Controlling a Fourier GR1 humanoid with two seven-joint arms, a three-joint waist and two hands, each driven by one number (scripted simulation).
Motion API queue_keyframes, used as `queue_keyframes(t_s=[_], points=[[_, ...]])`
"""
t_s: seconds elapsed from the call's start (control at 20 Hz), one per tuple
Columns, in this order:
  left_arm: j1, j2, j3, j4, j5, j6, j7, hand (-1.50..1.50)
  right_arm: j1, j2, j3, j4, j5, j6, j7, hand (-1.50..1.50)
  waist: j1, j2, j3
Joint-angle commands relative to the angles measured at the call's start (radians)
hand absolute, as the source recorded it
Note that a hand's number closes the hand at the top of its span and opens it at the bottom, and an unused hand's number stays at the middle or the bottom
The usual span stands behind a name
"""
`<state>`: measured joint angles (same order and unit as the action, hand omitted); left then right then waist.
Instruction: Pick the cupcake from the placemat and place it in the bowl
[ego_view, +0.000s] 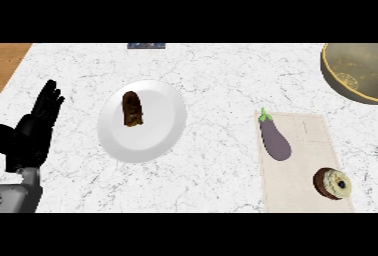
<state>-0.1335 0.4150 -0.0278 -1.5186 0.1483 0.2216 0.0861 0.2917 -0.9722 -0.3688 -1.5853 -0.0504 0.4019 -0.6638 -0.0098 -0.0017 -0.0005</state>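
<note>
The cupcake (333, 183), brown with a pale top, sits near the front right corner of the beige placemat (303, 195). A purple eggplant (275, 138) lies on the placemat's far left part. The olive bowl (353, 73) stands at the far right, cut off by the view's edge. My left hand (35, 126) rests open at the left edge with fingers up, far from the cupcake. No right hand shows.
A white plate (157, 115) left of the middle holds a dark brown pastry (132, 109). A dark object (145, 45) lies at the counter's far edge. A strip of wood surface (10, 57) shows beyond the counter at the far left.
</note>
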Motion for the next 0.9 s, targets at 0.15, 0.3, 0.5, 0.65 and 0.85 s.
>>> queue_keyframes(t_s=[0.15,0.3,0.5,0.65,0.85], points=[[0.015,0.001,0.022,-0.01,0.003,-0.036,0.0,0.0,-0.12,-0.107,0.013,-0.139,-0.011,0.103,0.268,-1.5,0.017,0.002,-0.001],[-0.032,-0.004,0.018,0.03,-0.009,-0.039,-0.008,0.0,-0.129,-0.148,0.103,-0.175,0.133,0.095,0.273,-1.5,0.018,0.005,-0.001],[-0.023,-0.032,-0.009,-0.022,-0.028,-0.015,0.044,0.0,-0.214,-0.194,0.189,-0.136,0.18,0.168,0.355,-1.5,0.032,0.006,0.0],[-0.059,-0.031,0.003,0.018,-0.042,-0.018,0.029,0.0,-0.28,-0.192,0.284,-0.185,0.202,0.227,0.435,-1.5,0.032,0.007,0.0],[-0.012,-0.03,0.032,0.012,-0.027,-0.05,0.008,0.0,-0.342,-0.121,0.377,-0.179,0.251,0.289,0.465,-1.5,0.024,0.004,0.0]])
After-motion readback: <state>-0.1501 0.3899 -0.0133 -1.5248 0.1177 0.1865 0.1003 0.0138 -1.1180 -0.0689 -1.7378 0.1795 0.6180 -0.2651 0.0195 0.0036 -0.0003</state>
